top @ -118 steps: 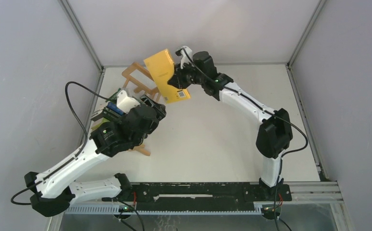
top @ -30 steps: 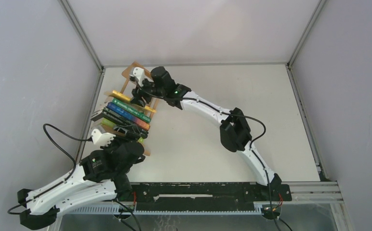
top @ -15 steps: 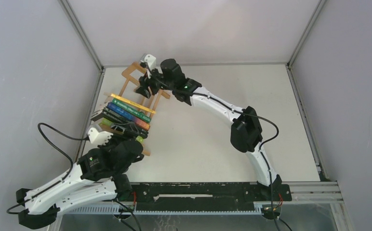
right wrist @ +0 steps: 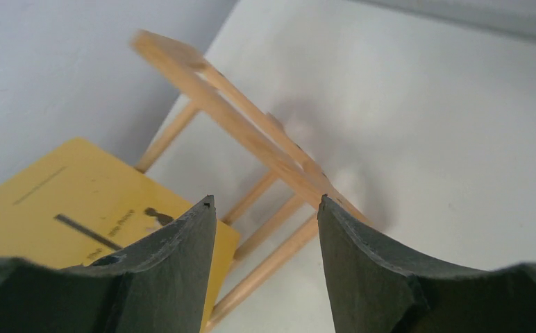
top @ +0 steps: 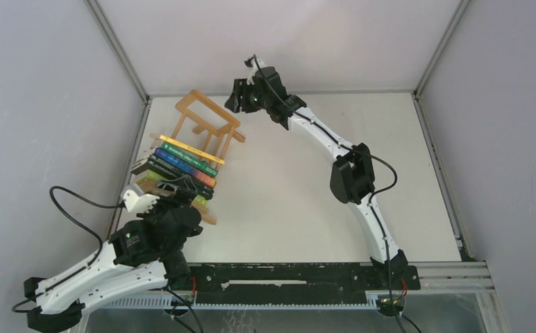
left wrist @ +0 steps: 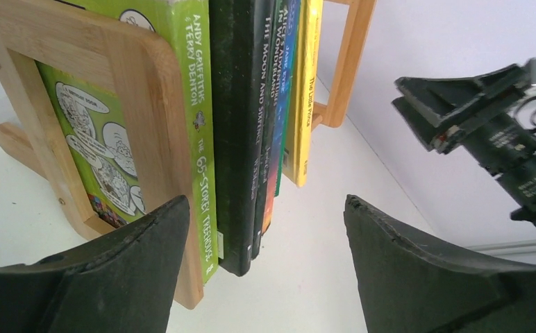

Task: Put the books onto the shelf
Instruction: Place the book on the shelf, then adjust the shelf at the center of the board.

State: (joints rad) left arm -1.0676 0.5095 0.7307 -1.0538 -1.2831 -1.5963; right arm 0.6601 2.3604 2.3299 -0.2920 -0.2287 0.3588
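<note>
The books (top: 182,166) stand in a row in the near part of the shelf (top: 206,118). The left gripper (left wrist: 262,208) is at the near end of the shelf, the right gripper (right wrist: 266,201) above its far end; both have the fingers apart and hold nothing. The yellow book (left wrist: 310,83), last in the row, has no support on its far side, so I think it may tip over if an arm bumps the light shelf.

Bright even light, soft shadows, right wrist view slightly blurred
</note>
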